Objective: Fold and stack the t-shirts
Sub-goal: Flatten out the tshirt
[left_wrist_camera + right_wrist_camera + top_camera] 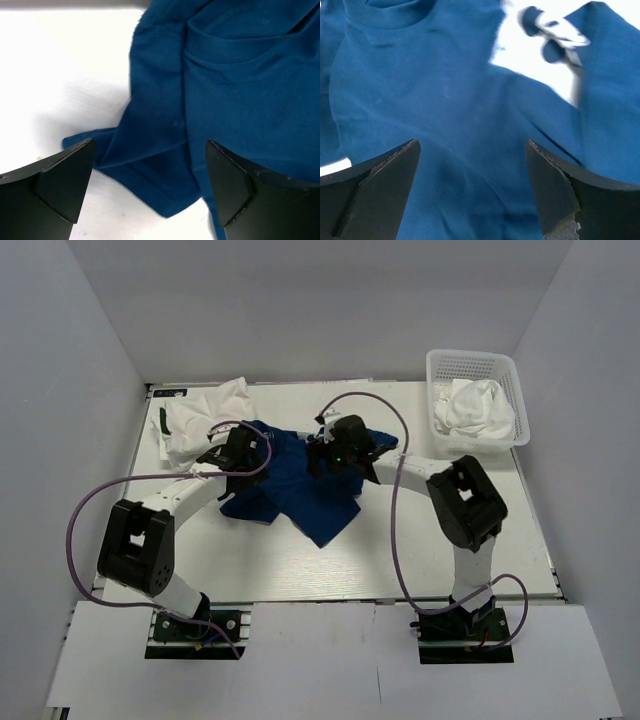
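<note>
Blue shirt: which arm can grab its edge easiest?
Probably the left. The open left gripper hovers over a loose edge of the blue shirt; the open right gripper hangs over broad cloth.

Blue t-shirts: I count one, the blue t-shirt (296,492).
White t-shirts: I count two heaps of white cloth, the white heap on the table (205,422) and the white heap in the basket (476,406); I cannot tell how many shirts either one holds.
Baskets: one, the white mesh basket (485,445).
Arms: two, the left arm (135,545) and the right arm (468,502).
Grippers: two, the left gripper (150,185) and the right gripper (472,185); I count two fingers on each.
Cables: two purple ones, the left cable (72,530) and the right cable (398,540).
Tables: one, the table (300,575).
</note>
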{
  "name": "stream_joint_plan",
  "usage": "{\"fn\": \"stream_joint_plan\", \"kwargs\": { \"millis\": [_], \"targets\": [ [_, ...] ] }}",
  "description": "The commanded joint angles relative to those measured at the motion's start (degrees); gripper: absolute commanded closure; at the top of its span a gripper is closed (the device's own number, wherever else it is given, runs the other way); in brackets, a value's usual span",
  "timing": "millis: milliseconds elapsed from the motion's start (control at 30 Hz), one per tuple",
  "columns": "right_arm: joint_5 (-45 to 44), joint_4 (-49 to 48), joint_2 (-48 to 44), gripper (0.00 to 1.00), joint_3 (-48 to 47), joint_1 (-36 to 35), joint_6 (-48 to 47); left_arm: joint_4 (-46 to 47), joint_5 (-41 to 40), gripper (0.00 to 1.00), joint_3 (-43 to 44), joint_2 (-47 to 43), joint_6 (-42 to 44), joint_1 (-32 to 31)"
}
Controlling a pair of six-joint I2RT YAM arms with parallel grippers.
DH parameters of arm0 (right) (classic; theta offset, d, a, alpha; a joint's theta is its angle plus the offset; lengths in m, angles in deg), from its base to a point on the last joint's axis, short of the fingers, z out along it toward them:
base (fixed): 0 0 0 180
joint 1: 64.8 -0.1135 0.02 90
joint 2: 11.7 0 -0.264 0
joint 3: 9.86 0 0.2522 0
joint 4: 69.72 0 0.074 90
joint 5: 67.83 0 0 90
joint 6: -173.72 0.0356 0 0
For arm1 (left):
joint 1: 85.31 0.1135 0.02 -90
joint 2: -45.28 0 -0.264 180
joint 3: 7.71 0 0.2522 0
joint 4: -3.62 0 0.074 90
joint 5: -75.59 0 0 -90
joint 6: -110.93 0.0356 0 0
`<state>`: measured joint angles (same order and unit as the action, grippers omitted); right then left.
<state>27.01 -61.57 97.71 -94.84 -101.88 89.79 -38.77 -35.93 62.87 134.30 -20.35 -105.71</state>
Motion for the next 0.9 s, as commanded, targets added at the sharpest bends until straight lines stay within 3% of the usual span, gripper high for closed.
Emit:
{"fn": "stream_joint_plan", "kwargs": {
  "millis": [0,200,467,700,867],
  "targets": [
    [0.27,0.85,4.93,0.1,-5.67,-2.03,-0.53,-3.71,-3.78,0.0,1.63,-4.37,-1.26,0.1],
    [-12.02,3.49,4.07,0.1,1.33,-2.21,5.53,-6.53,-7.75,0.0,6.63,-7.19,-1.88,1.24],
    [-26.98,14.83,-4.98,0.1,13.91,0.08,18.71,-11.1,-10.03,0.0,17.44,-0.51,-3.64,5.01],
    [-19.26,3.6,-16.32,0.1,20.59,0.08,12.4,-14.17,-11.35,0.0,20.0,2.31,-7.75,9.67],
    [-14.07,-3.0,-22.13,0.1,24.55,0.25,10.37,-3.93,-8.29,0.0,18.42,2.31,-6.54,14.16]
  ]
}}
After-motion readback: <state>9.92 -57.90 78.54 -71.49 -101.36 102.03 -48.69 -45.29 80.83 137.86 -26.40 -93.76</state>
